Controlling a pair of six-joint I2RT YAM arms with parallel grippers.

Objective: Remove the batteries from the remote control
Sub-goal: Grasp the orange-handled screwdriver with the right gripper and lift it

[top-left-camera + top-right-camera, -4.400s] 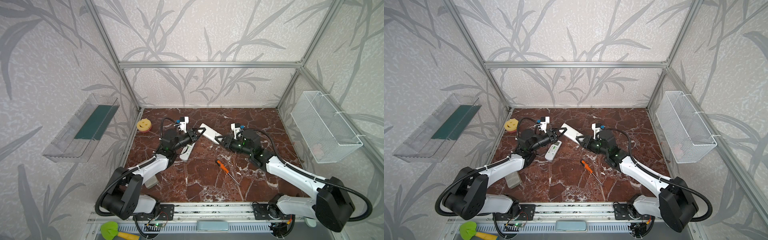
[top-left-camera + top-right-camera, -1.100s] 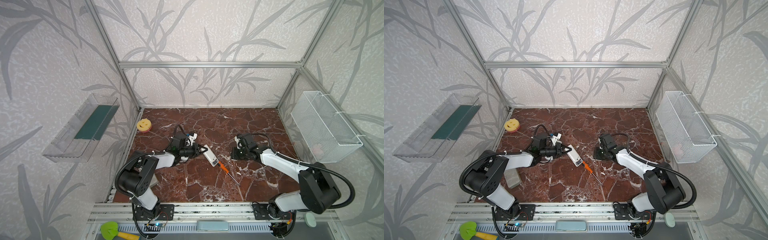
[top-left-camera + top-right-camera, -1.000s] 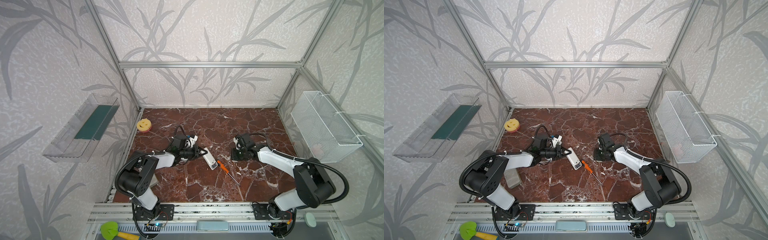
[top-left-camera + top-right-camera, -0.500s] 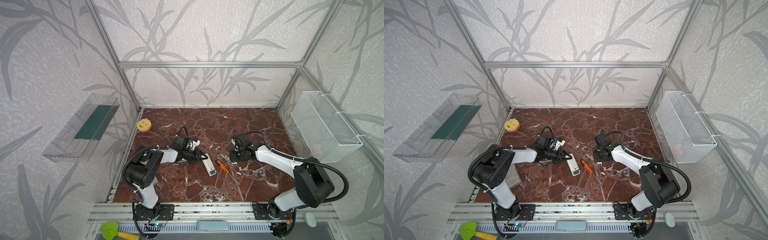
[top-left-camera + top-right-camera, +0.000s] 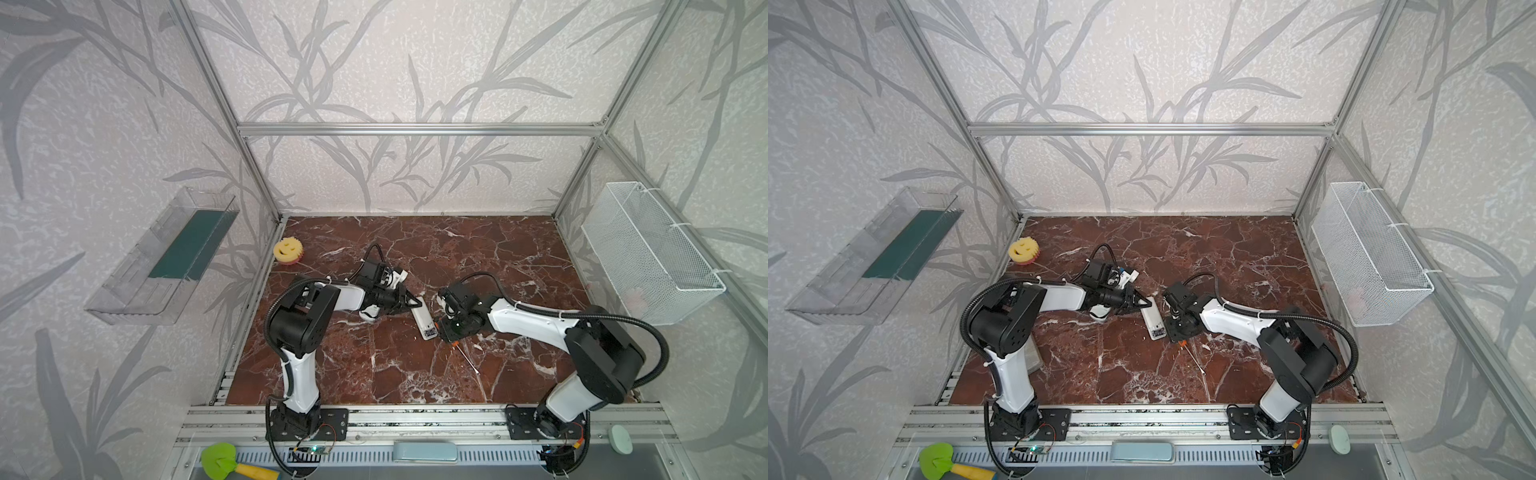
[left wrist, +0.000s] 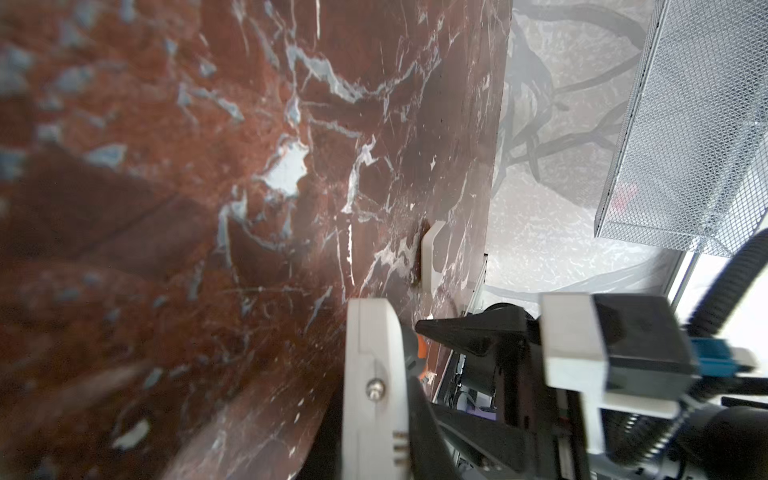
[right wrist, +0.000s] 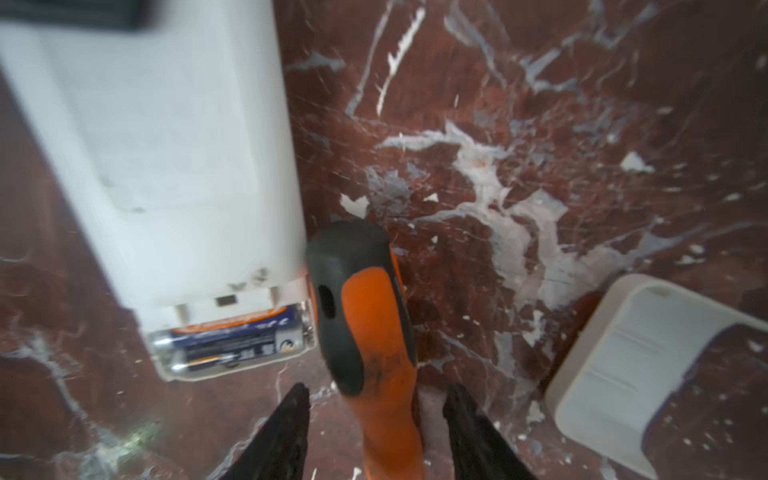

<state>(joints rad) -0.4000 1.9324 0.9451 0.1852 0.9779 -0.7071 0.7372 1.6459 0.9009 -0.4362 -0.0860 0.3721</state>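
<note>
Screwdriver (image 5: 466,356) lies nearest of the working items on the marble tabletop (image 5: 498,249), its shaft pointing near and right. Its orange-and-black handle is just beside the near end of the remote control (image 5: 424,321). The right gripper (image 7: 376,388) stands over that handle with jaws apart, one black finger on each side and a visible gap to both; nothing is gripped. The remote control lies back upward with its compartment uncovered at the near end. The batteries (image 7: 232,340), two dark cells with metallic ends, sit side by side inside it. A white cover (image 7: 640,365) lies on the marble near the handle, apart from it. The left gripper (image 5: 412,300) meets the far end of the remote control, jaws narrow and closed on that end. A yellow sponge (image 5: 287,250) sits far left, by the wall.
</note>
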